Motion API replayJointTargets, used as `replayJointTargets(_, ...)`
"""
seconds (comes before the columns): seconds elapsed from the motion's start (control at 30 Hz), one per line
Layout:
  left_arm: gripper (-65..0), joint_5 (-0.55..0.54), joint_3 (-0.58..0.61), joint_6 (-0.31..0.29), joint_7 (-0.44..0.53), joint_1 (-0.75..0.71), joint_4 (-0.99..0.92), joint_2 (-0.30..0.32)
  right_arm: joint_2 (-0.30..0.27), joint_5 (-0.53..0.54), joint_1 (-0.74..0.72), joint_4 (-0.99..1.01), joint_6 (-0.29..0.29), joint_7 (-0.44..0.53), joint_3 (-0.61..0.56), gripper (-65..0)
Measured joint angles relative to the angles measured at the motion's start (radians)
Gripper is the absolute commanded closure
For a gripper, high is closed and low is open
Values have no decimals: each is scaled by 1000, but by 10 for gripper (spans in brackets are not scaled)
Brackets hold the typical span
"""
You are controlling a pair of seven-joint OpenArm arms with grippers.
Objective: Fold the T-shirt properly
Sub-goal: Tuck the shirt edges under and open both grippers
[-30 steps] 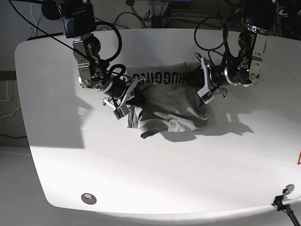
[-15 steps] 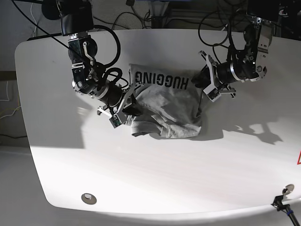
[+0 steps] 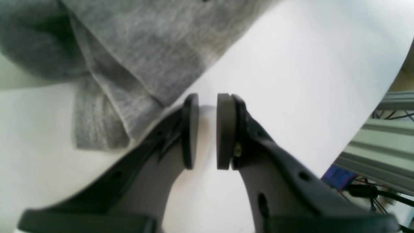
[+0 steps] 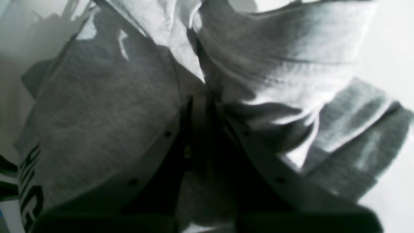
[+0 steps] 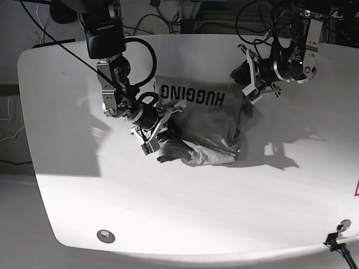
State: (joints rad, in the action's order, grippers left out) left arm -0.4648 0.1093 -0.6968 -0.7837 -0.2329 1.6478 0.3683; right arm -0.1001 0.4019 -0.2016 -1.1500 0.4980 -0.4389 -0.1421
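Observation:
The heather-grey T-shirt (image 5: 205, 123) lies crumpled on the white table (image 5: 168, 213), with its black HUGGING lettering (image 5: 190, 96) facing up along its far edge. My right gripper (image 5: 162, 126) is at the shirt's left side. In the right wrist view this gripper (image 4: 200, 97) is shut and empty above the shirt (image 4: 275, 55). My left gripper (image 5: 238, 75) is just off the shirt's far right corner. In the left wrist view it (image 3: 204, 100) stands narrowly open and empty above the bare table, with the shirt's edge (image 3: 145, 42) just beyond it.
Cables lie along the table's back edge (image 5: 185, 25). There are round grommets near the front left (image 5: 105, 236) and the front right (image 5: 343, 225). An aluminium frame (image 3: 381, 152) shows past the table edge in the left wrist view.
My left gripper has pulled back from the shirt's right corner toward the far edge. My right gripper has shifted slightly right, holding no cloth. The shirt lies flatter.

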Motion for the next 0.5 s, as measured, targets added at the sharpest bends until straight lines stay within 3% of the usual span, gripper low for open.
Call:
replayJointTargets(0.23,-84,-14,-5,0,15,-21,12,-1,-14,-8,-8,-19,-8,6,1,-29)
replayJointTargets(0.5,-84,2,-93,0,-10,-32,181,1,-13,-8,68,-374,-17,-122,8,-30)
